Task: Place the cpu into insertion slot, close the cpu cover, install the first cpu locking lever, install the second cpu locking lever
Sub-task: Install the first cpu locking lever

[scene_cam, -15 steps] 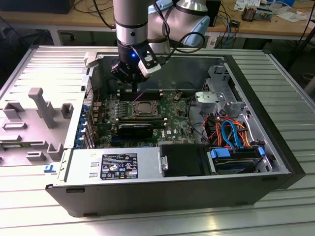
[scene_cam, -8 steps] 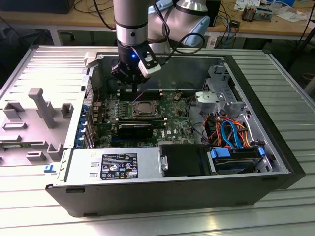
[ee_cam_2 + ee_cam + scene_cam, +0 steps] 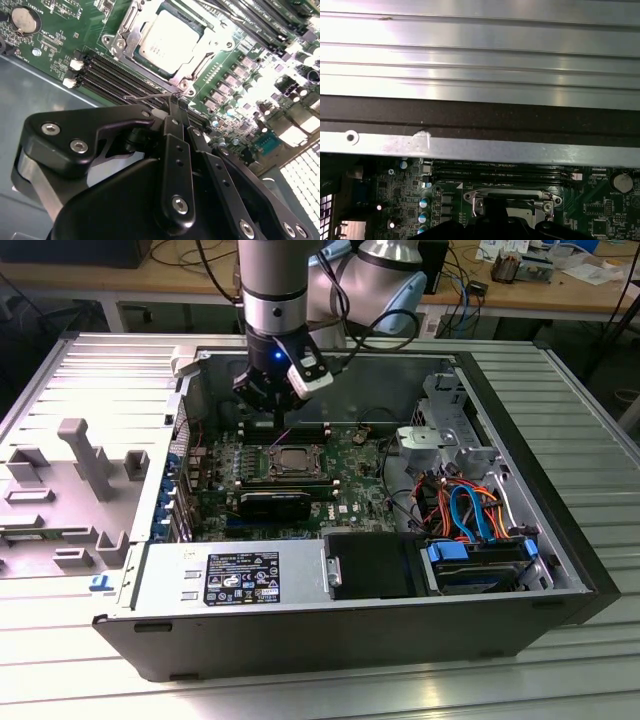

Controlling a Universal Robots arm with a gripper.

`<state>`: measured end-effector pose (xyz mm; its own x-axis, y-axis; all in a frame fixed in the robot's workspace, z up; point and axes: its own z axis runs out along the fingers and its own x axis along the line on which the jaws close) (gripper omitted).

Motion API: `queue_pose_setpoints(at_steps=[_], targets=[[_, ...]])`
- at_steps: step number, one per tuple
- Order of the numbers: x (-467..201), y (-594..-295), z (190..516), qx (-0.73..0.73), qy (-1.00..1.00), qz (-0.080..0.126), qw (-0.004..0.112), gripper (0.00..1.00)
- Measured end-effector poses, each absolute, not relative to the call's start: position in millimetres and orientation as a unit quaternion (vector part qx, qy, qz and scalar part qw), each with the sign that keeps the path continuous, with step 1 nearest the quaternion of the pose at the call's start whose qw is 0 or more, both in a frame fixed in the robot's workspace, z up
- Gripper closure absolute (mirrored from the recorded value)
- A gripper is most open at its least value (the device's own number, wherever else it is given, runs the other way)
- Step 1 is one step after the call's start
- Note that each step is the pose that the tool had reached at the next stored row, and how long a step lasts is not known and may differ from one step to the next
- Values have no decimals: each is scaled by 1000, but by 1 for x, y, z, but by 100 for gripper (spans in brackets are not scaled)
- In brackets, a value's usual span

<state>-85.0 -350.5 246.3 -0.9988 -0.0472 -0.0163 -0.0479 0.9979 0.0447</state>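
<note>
Silver cpu (image 3: 167,42) sits in the insertion slot (image 3: 148,65), cpu cover (image 3: 202,62) down to hold it. We see the gripper (image 3: 175,103) pinched shut, thin tip against the wire locking lever (image 3: 145,96), likely to push it.

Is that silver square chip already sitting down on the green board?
Yes, in the second wrist view the cpu lies flat in the window of the cpu cover on the green board.

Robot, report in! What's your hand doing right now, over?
My hand shut, tip against thin wire locking lever. Seated cpu under lowered cpu cover. Memory slots close by, nothing blocking.
</note>
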Motion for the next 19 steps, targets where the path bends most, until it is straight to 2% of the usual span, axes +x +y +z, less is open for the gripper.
queue_pose_setpoints(at_steps=[19], targets=[[-80, -349, 234, -1, 1000, 22, 8, 89]])
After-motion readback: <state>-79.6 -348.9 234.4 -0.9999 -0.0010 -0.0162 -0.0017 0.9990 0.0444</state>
